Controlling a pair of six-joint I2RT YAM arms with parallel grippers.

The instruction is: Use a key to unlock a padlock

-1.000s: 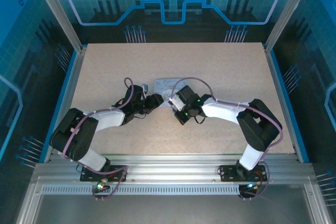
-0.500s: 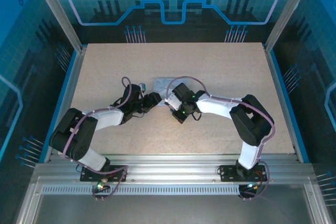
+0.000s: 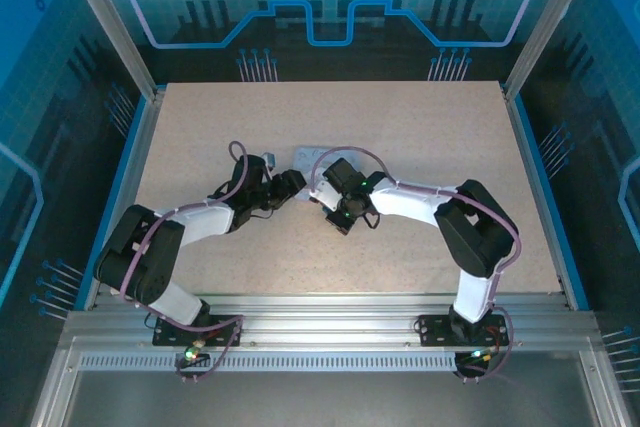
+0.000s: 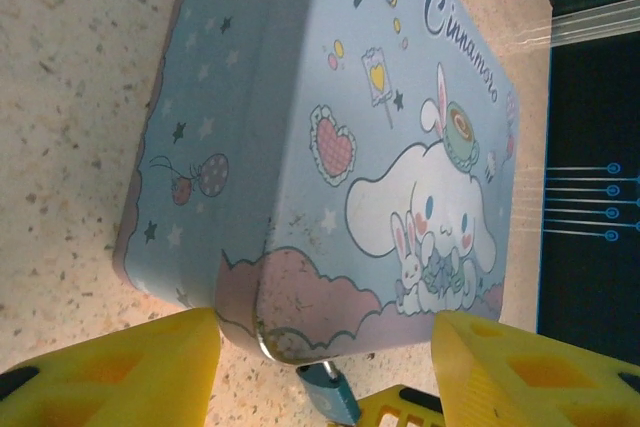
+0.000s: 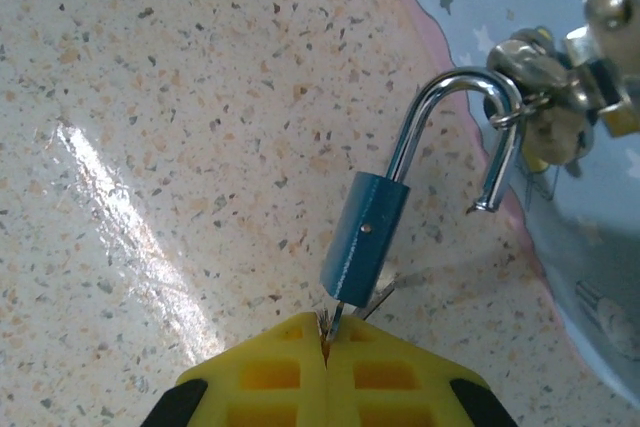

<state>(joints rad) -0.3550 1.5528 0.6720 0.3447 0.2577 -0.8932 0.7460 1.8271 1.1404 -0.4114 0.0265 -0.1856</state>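
Detail of the padlock (image 5: 365,232), blue body and chromed shackle, set aslant just beside the edge of the pale-blue Cinnamoroll tin (image 4: 330,147), which lies flat near the middle of the table (image 5: 150,97). The shackle's long leg sits in the body. Its short leg is out of the body and free, hooked through the ring of the tin's hasp (image 5: 545,97), so the lock reads as sprung. The key (image 5: 334,317), a thin metal blade, enters the underside of the body and is pinched at its outer end by the right gripper (image 5: 325,347), whose yellow jaws are pressed together on it. The left gripper (image 4: 325,372) faces the tin's near corner with jaws spread, its fingers (image 4: 130,372) one to each side of that corner; whether they bear on the tin cannot be told. In the left wrist view the padlock sits just below the corner, between them. Step in hand, as judged: the turn of the key is done or all but done, and the unlocking proper looks complete. Next move, if any: ease the open shackle out of the hasp ring. This calls for a small swing of the body by the key, with the tin steadied from the left. Risk: a thin blade offers slight purchase and may slip from the jaws.
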